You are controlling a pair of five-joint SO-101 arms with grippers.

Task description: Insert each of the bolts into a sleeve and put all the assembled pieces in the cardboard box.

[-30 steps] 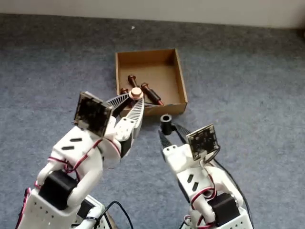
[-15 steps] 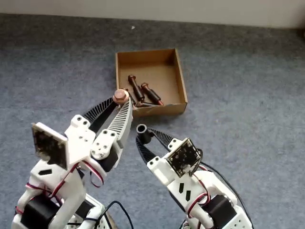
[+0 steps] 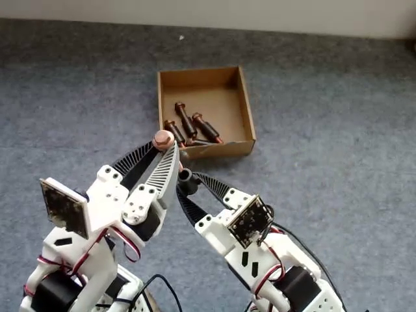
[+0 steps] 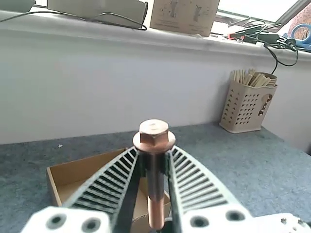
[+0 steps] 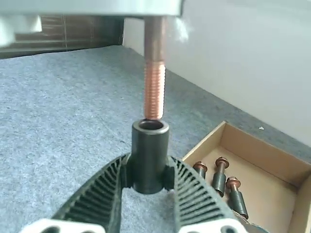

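Grey felt-like carpet (image 3: 338, 117) lies under both arms. The open cardboard box (image 3: 247, 110) sits just beyond them, with four assembled pieces (image 3: 194, 127) inside, dark sleeves with copper heads. A beige perforated holder (image 4: 248, 104) stands by the white wall (image 4: 97, 87). The left gripper (image 4: 154, 154) pinches the smooth copper bolt (image 4: 154, 138) between its ribbed fingers, hex head above the tips. The right gripper (image 5: 148, 170) clamps the black cylindrical sleeve (image 5: 150, 145) upright, and the bolt's threaded tip hangs just over its open bore

Open carpet (image 3: 338, 162) surrounds the cardboard box (image 3: 246, 104), whose near left corner is crowded with assembled pieces (image 3: 192, 127).
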